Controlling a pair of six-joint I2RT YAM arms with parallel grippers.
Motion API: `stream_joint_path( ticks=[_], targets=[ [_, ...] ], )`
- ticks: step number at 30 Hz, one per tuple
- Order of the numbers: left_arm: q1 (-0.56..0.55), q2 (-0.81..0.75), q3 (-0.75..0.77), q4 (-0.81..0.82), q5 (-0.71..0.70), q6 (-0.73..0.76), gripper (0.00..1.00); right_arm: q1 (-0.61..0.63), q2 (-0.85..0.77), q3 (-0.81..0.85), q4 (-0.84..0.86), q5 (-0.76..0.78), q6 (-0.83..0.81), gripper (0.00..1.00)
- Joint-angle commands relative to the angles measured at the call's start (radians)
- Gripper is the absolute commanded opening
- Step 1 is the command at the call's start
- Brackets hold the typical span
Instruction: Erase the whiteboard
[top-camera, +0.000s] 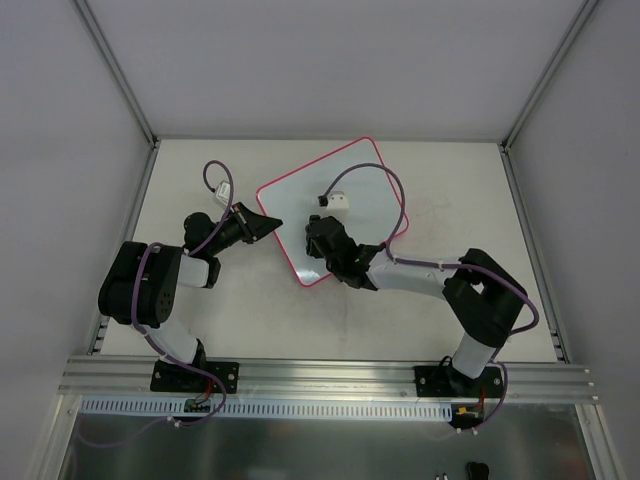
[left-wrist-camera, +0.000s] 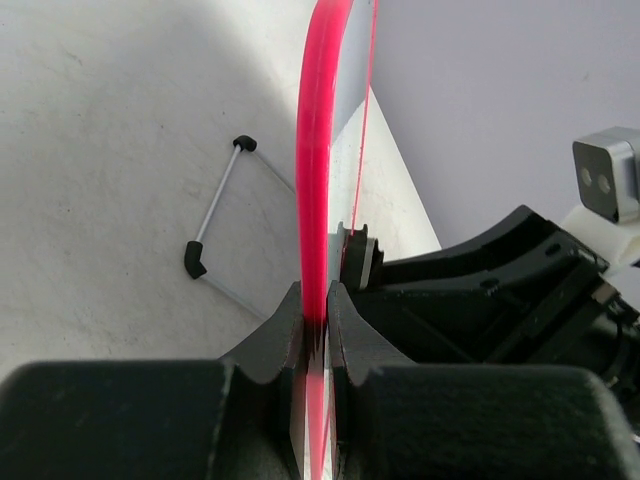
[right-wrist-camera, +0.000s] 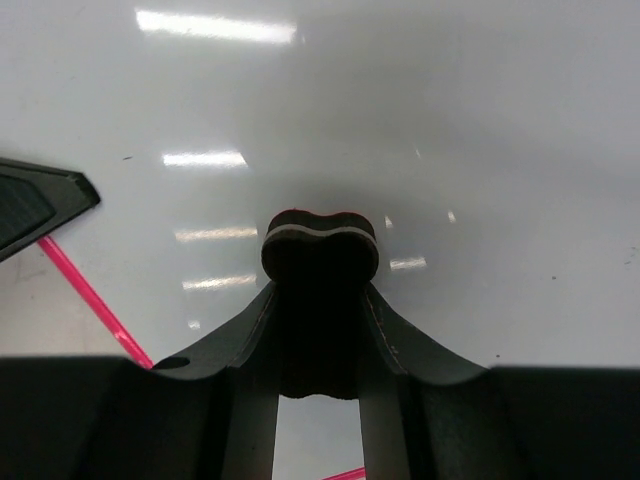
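Note:
The whiteboard (top-camera: 350, 190), glossy white with a pink-red rim, lies at an angle on the table. My left gripper (top-camera: 272, 224) is shut on its left rim; in the left wrist view the pink rim (left-wrist-camera: 318, 180) runs up from between the closed jaws of the gripper (left-wrist-camera: 318, 318). My right gripper (top-camera: 318, 240) is over the board's near-left part, shut on a small black eraser (right-wrist-camera: 320, 250) that is pressed to the white surface (right-wrist-camera: 400, 120). No writing shows on the board.
A thin wire stand (left-wrist-camera: 222, 215) with black end caps lies on the table beneath the board. The right wrist's white camera (top-camera: 338, 199) hangs over the board. Grey walls enclose the table on three sides.

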Motion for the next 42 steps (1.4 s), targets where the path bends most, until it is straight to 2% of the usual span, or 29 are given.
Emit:
stream_joint_path(
  ticks=[1,13,25,32,42],
  targets=[
    [-0.017,-0.03,-0.005,0.351,0.019,0.042,0.0,0.107,0.157,0.01,-0.11,-0.275,0.029,0.0],
    [-0.019,-0.035,-0.005,0.354,0.021,0.04,0.0,0.144,0.153,0.007,-0.103,-0.238,0.006,0.0],
    [-0.019,-0.047,-0.007,0.353,0.021,0.042,0.0,0.02,0.09,-0.098,-0.075,-0.27,0.054,0.0],
    [-0.017,-0.049,-0.01,0.353,0.021,0.04,0.0,-0.034,0.006,-0.172,-0.067,-0.245,0.046,0.0],
    [-0.019,-0.044,-0.007,0.353,0.022,0.04,0.0,-0.182,-0.114,-0.262,-0.06,-0.262,0.025,0.0]
  ],
)
